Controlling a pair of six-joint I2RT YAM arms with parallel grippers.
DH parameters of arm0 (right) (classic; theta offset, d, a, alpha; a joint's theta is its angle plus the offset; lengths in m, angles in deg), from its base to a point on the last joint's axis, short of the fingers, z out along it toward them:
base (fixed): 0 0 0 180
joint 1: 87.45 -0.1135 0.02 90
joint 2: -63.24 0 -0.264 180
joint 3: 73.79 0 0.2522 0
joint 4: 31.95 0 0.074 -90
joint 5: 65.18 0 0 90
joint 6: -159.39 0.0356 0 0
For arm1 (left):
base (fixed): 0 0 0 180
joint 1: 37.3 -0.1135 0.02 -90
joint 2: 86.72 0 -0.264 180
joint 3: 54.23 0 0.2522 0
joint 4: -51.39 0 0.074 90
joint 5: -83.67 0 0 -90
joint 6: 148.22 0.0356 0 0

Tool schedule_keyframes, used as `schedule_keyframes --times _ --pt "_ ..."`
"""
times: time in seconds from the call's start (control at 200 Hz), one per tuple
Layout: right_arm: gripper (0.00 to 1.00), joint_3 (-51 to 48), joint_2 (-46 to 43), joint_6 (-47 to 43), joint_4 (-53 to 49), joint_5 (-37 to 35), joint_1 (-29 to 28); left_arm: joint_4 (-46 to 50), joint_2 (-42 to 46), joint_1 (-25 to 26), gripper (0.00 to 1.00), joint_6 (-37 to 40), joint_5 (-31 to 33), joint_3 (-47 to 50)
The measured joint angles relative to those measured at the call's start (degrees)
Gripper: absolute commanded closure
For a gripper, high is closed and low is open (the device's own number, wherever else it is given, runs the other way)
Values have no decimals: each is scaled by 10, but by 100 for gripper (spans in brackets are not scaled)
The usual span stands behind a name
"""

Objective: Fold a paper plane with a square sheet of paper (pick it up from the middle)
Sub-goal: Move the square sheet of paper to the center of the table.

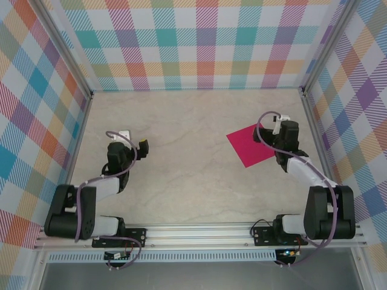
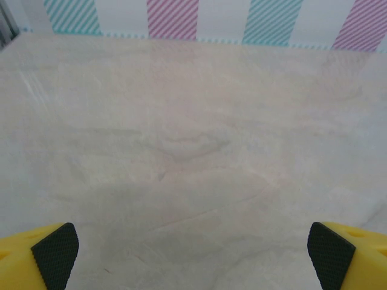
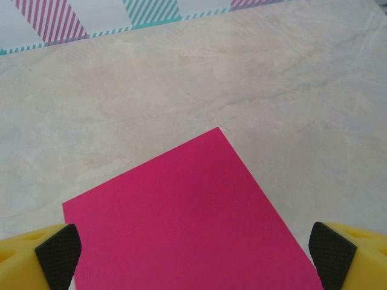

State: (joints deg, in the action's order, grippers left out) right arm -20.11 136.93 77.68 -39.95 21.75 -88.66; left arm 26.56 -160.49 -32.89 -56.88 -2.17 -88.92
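Note:
The square sheet of paper [image 1: 249, 145] is plain magenta-pink and lies flat on the right half of the table, turned like a diamond. My right gripper [image 1: 274, 132] hovers over its right edge. In the right wrist view the sheet [image 3: 187, 223] fills the space between the black finger pads [image 3: 57, 254], which stand wide apart; the right gripper [image 3: 195, 257] is open and holds nothing. My left gripper [image 1: 143, 148] is over bare table at the left, far from the sheet. It is open too [image 2: 193, 254], its pads [image 2: 55, 254] spread wide over the tabletop.
The pale marbled tabletop [image 1: 181, 163] is boxed in by checked walls [image 1: 199, 42] at the back and both sides. The aluminium rail [image 1: 199, 232] with both arm bases runs along the near edge.

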Motion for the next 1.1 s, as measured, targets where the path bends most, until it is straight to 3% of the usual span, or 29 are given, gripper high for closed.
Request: schedule_keyframes --times 0.13,0.255,0.4,0.515,0.66,0.825,1.1 --pt "0 41 -57 57 -127 2 0 95 134 0 0 -35 33 -12" --pt "0 56 -83 103 -181 30 1 207 242 -1 0 -85 42 -54" --pt "0 56 -58 136 -215 104 0 290 332 -1 0 -141 44 -76" --pt "6 58 -6 151 -219 159 0 336 374 -1 0 -185 42 -73" --pt "5 67 57 160 -226 196 0 399 360 -1 0 -231 38 -85" --pt "7 101 120 167 -226 228 0 487 269 -1 0 -269 21 -147" --pt "11 157 228 170 -224 247 0 491 238 -1 0 -270 -23 -148"
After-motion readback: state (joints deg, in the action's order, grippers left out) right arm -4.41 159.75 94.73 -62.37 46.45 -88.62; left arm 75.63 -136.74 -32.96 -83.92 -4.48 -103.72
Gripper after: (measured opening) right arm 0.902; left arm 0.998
